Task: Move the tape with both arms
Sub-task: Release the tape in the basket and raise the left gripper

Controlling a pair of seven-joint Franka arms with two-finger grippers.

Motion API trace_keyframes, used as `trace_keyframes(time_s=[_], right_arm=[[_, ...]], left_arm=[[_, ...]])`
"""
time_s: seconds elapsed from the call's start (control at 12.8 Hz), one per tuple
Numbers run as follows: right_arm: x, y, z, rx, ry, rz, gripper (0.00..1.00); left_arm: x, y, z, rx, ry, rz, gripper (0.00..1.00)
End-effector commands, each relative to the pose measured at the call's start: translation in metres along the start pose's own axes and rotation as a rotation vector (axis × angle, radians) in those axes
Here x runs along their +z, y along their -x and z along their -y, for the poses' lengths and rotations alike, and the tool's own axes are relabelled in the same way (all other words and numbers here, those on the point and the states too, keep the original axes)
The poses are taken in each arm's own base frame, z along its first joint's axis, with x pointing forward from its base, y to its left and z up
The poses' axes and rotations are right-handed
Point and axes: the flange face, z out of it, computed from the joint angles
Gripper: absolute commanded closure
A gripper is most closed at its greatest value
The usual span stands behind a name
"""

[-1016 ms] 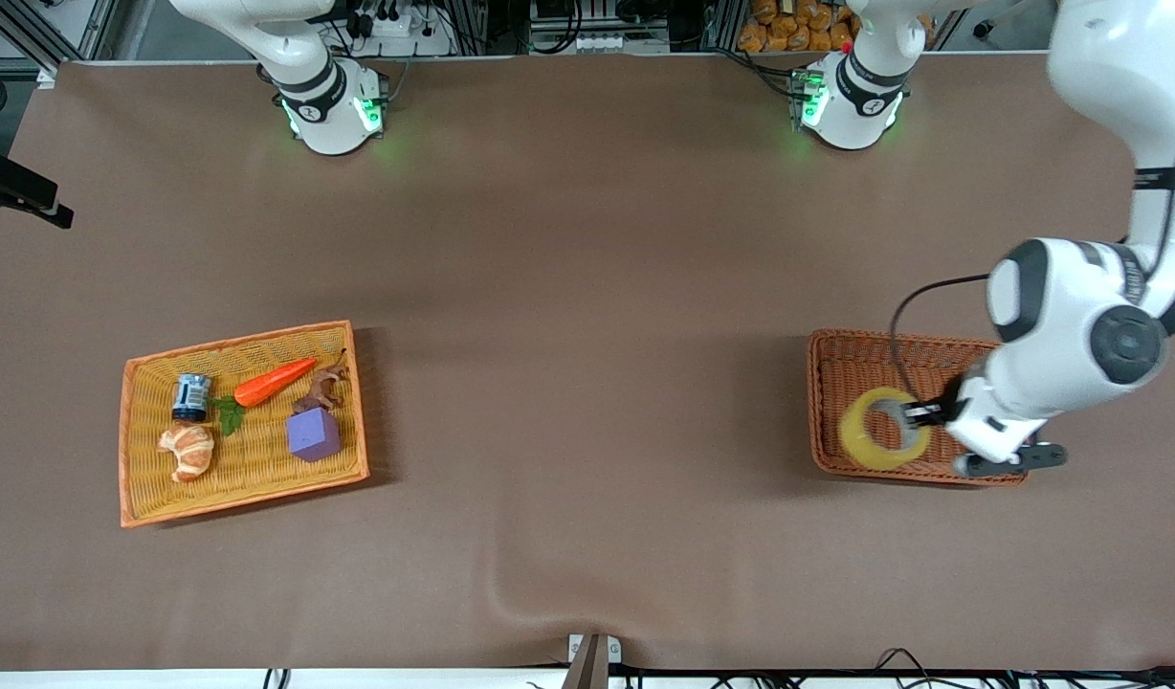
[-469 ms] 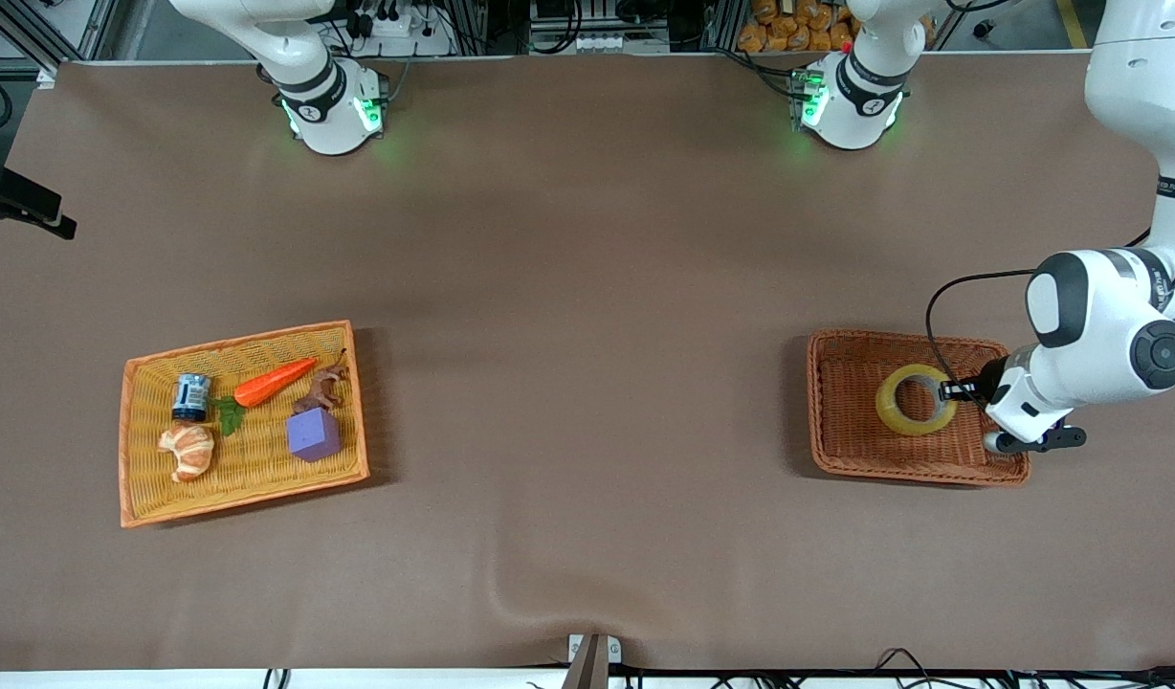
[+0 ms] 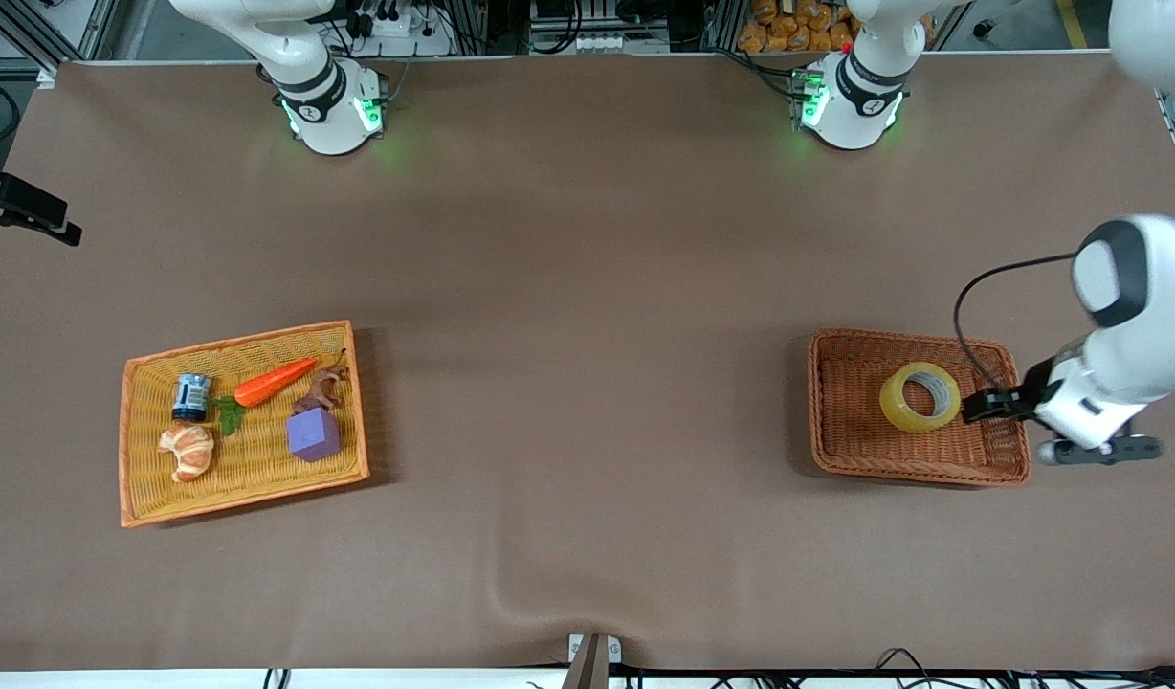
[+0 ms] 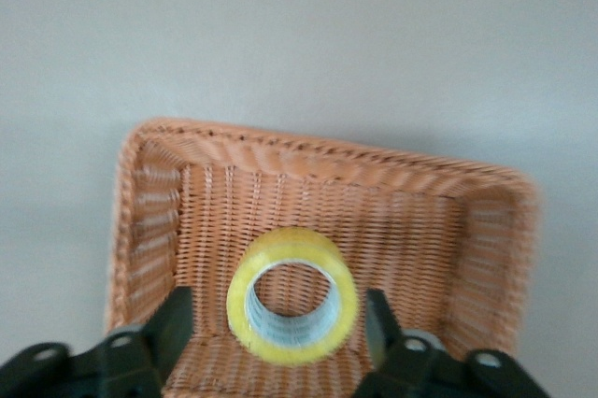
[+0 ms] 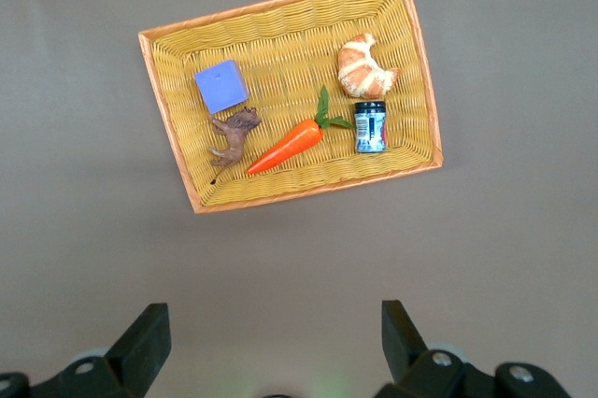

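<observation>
The tape (image 3: 920, 397), a yellowish ring with a grey core, rests tilted in the brown wicker basket (image 3: 836, 450) at the left arm's end of the table. My left gripper (image 3: 978, 407) is open and empty over the basket's rim, beside the tape and clear of it. In the left wrist view the tape (image 4: 292, 296) faces the camera between my left gripper's (image 4: 278, 297) spread fingers (image 4: 177, 319). My right gripper (image 5: 273, 309) is open and empty, high over the bare table, looking down at the yellow basket (image 5: 177, 136).
The yellow basket (image 3: 138, 478) at the right arm's end holds a purple block (image 3: 312, 434), a carrot (image 3: 274, 382), a croissant (image 3: 188, 451), a small can (image 3: 191, 396) and a brown toy animal (image 3: 323, 386). A fold in the cloth (image 3: 511, 593) lies near the front edge.
My left gripper has let go of the tape's rim and drawn back toward its end of the table. The tape has shifted farther from the front camera inside the brown basket.
</observation>
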Motion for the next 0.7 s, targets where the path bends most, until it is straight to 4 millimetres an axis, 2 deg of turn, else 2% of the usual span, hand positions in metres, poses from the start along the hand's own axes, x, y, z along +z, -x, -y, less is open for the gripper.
trace_keyframes(time_s=[0.0, 0.16, 0.31, 0.55, 0.62], right_arm=[[0.001, 0.0, 0.002, 0.012, 0.0, 0.003, 0.0], [0.001, 0.0, 0.002, 0.011, 0.0, 0.001, 0.0], [0.0, 0.001, 0.004, 0.007, -0.001, 0.004, 0.0], [0.0, 0.001, 0.003, 0.009, -0.001, 0.004, 0.0], [0.001, 0.001, 0.002, 0.011, -0.001, 0.004, 0.0]], left_arm=[[-0.093, 0.022, -0.017, 0.022, -0.055, -0.006, 0.0], [-0.14, 0.048, -0.04, 0.048, -0.077, -0.005, 0.0], [-0.172, 0.068, -0.043, 0.058, -0.094, 0.0, 0.0], [-0.196, 0.084, -0.04, 0.051, -0.106, 0.012, 0.0], [-0.198, 0.09, -0.05, 0.064, -0.109, 0.023, 0.0]])
